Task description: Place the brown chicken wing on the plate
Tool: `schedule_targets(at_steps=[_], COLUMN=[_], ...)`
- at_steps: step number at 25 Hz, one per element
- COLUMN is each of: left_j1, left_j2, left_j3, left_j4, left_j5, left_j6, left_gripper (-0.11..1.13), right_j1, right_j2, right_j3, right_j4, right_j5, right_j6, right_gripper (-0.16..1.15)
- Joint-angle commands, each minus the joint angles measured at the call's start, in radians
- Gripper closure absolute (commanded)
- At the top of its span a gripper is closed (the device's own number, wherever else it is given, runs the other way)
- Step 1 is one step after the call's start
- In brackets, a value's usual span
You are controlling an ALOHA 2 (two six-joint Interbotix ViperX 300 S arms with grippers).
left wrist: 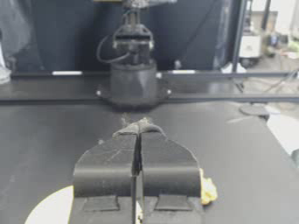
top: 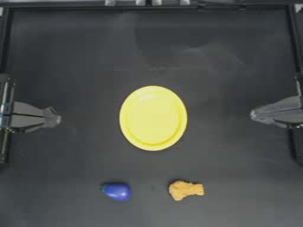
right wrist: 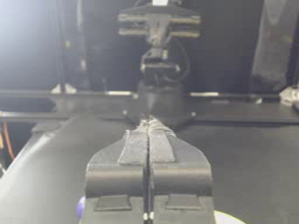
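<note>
Nothing's started yet: both the left gripper (top: 55, 118) and right gripper (top: 254, 115) sit parked at the table's sides, jaws pinched together and empty, while the brown chicken wing (top: 186, 190) lies near the plate (top: 153, 118), beside a blue toy (top: 116, 192).

Open table around chicken wing (top: 186, 190); blue object (top: 117, 192) well apart.

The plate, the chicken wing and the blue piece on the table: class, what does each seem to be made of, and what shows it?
The plate: probably moulded plastic, uniform bright yellow, smooth, raised rim. The chicken wing: likely a toy of plastic or foam, its golden-tan surface lumpy and matt like breading. The blue piece: apparently glossy plastic, rounded, with a highlight on it.
</note>
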Motion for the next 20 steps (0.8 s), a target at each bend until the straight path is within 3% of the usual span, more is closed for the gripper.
schedule_targets(at_steps=[1, 3, 10, 13, 17, 18, 20], left_j1=[0.002, 0.002, 0.002, 0.002, 0.002, 0.002, 0.002], left_j2=[-0.026, -0.038, -0.037, -0.032, -0.005, 0.003, 0.015], left_j3=[0.017, 0.017, 0.012, 0.008, -0.012, -0.018, -0.034], left_j4=[0.002, 0.002, 0.003, 0.005, 0.005, 0.006, 0.009], left_j5=[-0.012, -0.012, -0.005, 0.003, 0.028, 0.035, 0.058], left_j6=[0.006, 0.006, 0.008, 0.008, 0.008, 0.009, 0.011], left_gripper=[1.02, 1.0, 0.86, 0.59, 0.0, -0.07, -0.03], right_j1=[-0.002, -0.002, -0.005, -0.009, -0.014, -0.015, -0.017], right_j2=[0.0, -0.009, -0.014, -0.014, -0.014, -0.015, -0.014], right_j3=[0.011, 0.028, 0.018, 0.014, 0.012, 0.011, 0.006], right_j4=[-0.008, -0.008, -0.017, -0.034, -0.031, -0.031, -0.034], right_j5=[-0.017, -0.023, -0.017, -0.015, -0.015, -0.015, -0.012], right_j6=[-0.005, -0.008, -0.012, -0.011, -0.009, -0.009, -0.011], right_gripper=[0.93, 1.0, 0.78, 0.51, 0.0, -0.1, -0.07])
